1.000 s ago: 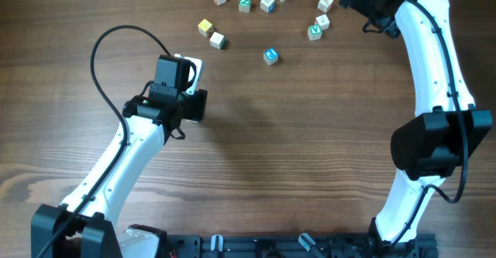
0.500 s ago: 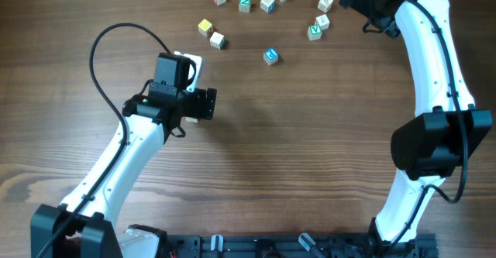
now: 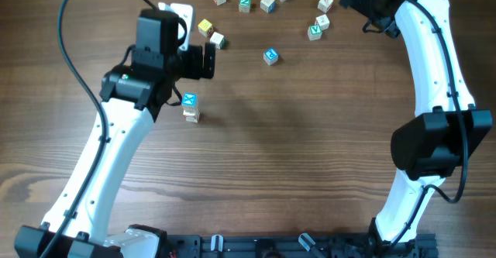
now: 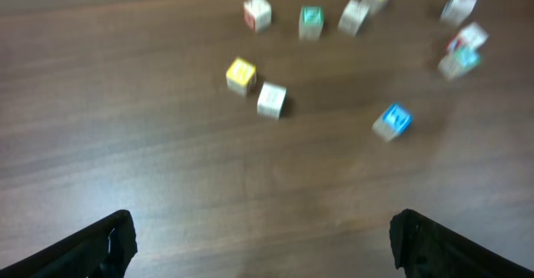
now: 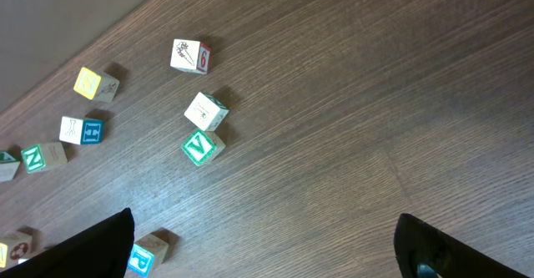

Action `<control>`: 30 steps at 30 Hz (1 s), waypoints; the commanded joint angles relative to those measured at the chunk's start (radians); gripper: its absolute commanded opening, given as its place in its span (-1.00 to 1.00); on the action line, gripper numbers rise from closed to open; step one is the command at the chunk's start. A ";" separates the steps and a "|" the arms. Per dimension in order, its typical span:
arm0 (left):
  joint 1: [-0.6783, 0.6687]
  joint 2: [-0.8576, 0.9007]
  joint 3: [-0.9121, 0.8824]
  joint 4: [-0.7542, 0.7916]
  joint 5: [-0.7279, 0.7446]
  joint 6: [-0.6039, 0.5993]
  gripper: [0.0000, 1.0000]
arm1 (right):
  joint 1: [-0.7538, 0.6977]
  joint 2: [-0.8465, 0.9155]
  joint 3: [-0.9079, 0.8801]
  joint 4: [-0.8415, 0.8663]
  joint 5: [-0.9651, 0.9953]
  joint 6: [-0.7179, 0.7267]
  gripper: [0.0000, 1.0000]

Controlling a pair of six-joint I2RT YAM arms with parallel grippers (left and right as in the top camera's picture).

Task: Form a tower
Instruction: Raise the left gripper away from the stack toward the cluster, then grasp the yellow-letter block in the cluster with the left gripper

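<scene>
Left claw: my left gripper [image 4: 263, 228] is spread wide and empty, with nothing between its fingers.
Right claw: my right gripper [image 5: 263, 228] is wide apart too, grasping nothing.
Tower: the short stack of small wooden letter cubes [image 3: 190, 108], blue-marked cube on top, stands behind the left claw beside its wrist, apart from it.
Handling: I judge it light, stiff and easy to topple.
Hold: I would not squeeze the stack. I would rather take the loose blue-marked wooden cube [image 4: 390, 121], to the right of the left claw, by two opposite flat sides.

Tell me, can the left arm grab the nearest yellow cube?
Probably yes. The left gripper is open and nothing lies between it and the yellow cube; a white cube beside it may get in the way.
</scene>
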 commanded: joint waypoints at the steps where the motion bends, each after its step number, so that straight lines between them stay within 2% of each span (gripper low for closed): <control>1: 0.006 0.021 0.089 0.000 0.012 -0.048 1.00 | -0.002 -0.020 0.009 0.003 0.007 0.006 1.00; 3: 0.006 0.069 0.159 -0.029 0.012 -0.074 1.00 | -0.002 -0.020 0.009 0.003 0.007 0.006 0.99; 5: 0.006 0.210 0.319 -0.120 0.012 -0.103 1.00 | -0.002 -0.020 0.009 0.003 0.007 0.006 0.99; 11: 0.006 0.425 0.565 -0.172 0.012 -0.138 1.00 | -0.002 -0.020 0.009 0.003 0.007 0.006 0.99; 16: 0.033 0.588 0.729 -0.173 0.011 -0.238 1.00 | -0.002 -0.020 0.009 0.003 0.007 0.006 0.99; 20: 0.079 0.713 0.754 -0.110 0.013 -0.356 1.00 | -0.002 -0.020 0.009 0.003 0.007 0.006 0.99; 30: 0.090 0.914 0.754 0.014 0.011 -0.354 1.00 | -0.002 -0.020 0.009 0.003 0.007 0.006 0.99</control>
